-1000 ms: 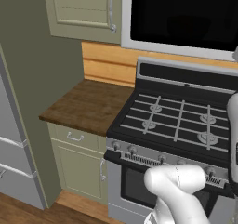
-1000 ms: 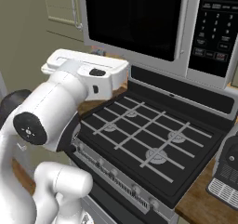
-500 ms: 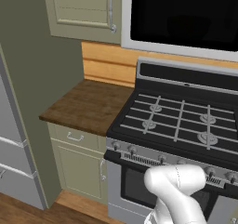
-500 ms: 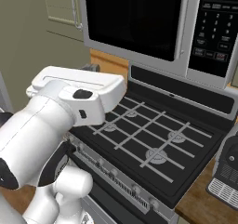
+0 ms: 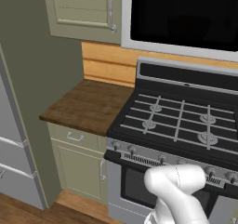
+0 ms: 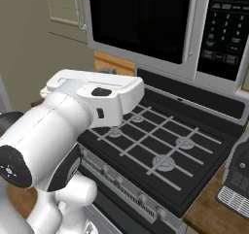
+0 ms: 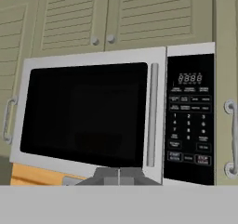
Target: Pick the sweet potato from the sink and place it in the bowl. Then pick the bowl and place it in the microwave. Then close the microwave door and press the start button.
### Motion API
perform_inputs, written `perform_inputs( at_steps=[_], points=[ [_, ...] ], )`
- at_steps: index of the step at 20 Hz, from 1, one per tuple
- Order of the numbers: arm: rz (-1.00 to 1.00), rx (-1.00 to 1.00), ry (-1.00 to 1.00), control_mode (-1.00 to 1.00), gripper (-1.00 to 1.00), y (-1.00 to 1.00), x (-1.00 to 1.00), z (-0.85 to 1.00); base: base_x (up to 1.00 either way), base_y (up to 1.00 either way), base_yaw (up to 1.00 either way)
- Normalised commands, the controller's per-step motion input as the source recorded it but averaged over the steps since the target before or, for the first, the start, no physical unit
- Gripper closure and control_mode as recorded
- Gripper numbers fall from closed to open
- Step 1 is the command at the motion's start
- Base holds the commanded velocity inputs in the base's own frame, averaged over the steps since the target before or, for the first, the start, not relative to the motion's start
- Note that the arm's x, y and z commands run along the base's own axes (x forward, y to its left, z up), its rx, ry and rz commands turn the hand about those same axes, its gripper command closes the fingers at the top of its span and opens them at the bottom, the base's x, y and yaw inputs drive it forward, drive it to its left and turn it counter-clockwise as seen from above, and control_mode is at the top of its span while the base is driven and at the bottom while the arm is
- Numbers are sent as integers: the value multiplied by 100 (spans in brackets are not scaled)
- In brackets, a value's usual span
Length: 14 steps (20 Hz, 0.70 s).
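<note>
The microwave (image 7: 116, 116) hangs above the stove with its door (image 7: 88, 114) shut; the black glass window is dark. The long bar handle (image 7: 151, 116) stands at the door's right side, next to the keypad panel (image 7: 188, 121). My gripper (image 7: 118, 176) sits low in the hand view, facing the microwave from a distance, its fingertips pressed together and holding nothing. The same shut door (image 6: 141, 19) and keypad (image 6: 228, 29) appear in the right base view, and the door (image 5: 186, 14) in the left base view. The sweet potato, the bowl and the sink are out of view.
A black gas stove (image 5: 181, 121) stands under the microwave, with a wooden counter (image 5: 88, 104) to its left. Pale green cabinets (image 7: 121, 14) hang above. A black appliance (image 6: 237, 179) stands on the counter right of the stove. A tall grey panel (image 5: 14, 139) is at far left.
My arm's white upper link has sunk a little and drawn back toward the base. The microwave door stays shut, and the kitchen is the same.
</note>
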Motion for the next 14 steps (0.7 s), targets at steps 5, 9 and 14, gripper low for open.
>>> perform_inputs(
  at_steps=[5,9,14],
  points=[
    [0,0,7,-100,100,-34,11,0,0,0,0],
    [0,0,1,-100,100,-33,23,1,0,0,0],
    [0,1,0,-100,100,-36,17,8,0,0,0]
  ],
)
